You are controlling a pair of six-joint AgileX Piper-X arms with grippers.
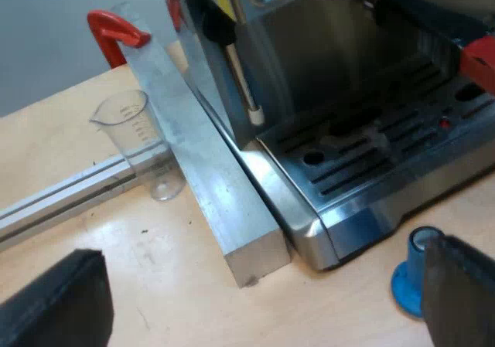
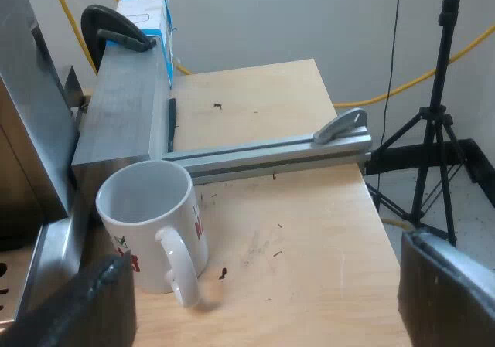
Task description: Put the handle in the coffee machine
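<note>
The espresso machine stands on the wooden table with its steel drip tray facing me. The metal holder's dark handle sticks out from the machine's front above the tray and ends in red. My left gripper hovers open over the table near the tray's corner, with nothing between its fingers. A blue tamper stands on the table beside one finger. My right gripper is open above the table close to a white mug, holding nothing.
A measuring glass stands against an aluminium bar clamped by a red clamp along the machine's side. Near the mug are more aluminium rails, a black clamp, a carton and the table's edge; a tripod stands beyond.
</note>
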